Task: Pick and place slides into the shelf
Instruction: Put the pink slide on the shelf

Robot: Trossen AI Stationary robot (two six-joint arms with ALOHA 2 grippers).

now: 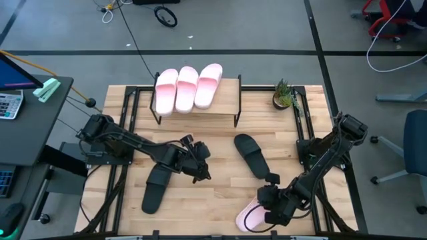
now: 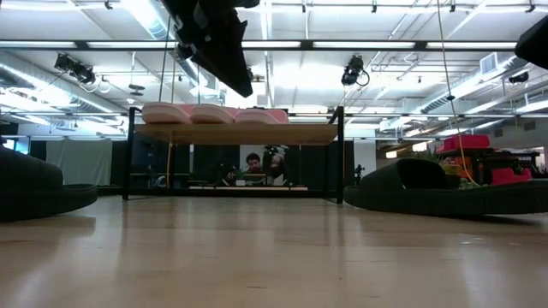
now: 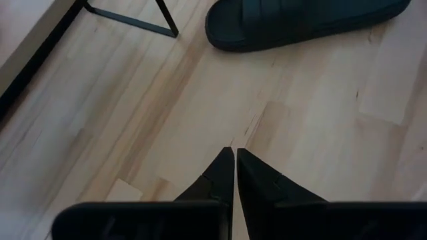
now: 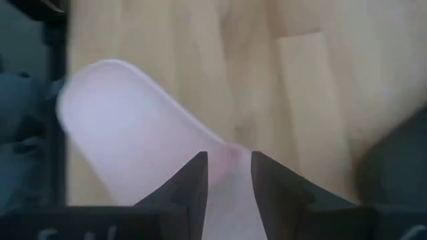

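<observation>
Slides: in the high view, three pink slides lie on the shelf; the right tool sits at a fourth pink slide near the table front edge. The left tool hovers between two black slides. Left wrist view: fingers pressed together, second black slide ahead. Right wrist view: fingers part open over the pink slide's rim.
</observation>
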